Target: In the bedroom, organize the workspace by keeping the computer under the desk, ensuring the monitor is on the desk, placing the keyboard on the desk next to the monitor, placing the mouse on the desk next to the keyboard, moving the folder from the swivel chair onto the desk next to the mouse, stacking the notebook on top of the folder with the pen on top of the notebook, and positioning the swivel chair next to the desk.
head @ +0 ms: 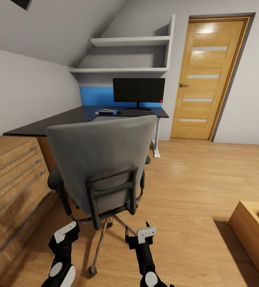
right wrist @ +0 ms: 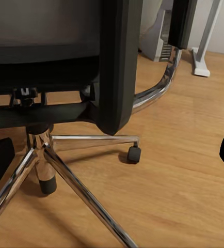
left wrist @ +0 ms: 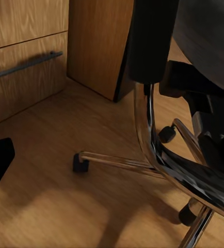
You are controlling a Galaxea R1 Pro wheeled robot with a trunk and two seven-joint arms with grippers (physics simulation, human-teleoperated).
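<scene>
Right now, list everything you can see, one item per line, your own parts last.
grey upholstered swivel chair: one, grey with chrome base, directly ahead, back facing me
glossy black desk: one, beyond the chair
wide black monitor: one, on the desk
slim dark keyboard: one, in front of the monitor
blue folder stack: one, on the desk, beside the keyboard
oak drawers: one unit, at the left
oak door: one, far wall
white shelves: two, above the desk
left hand: white-tipped, behind the chair base
right hand: same
</scene>
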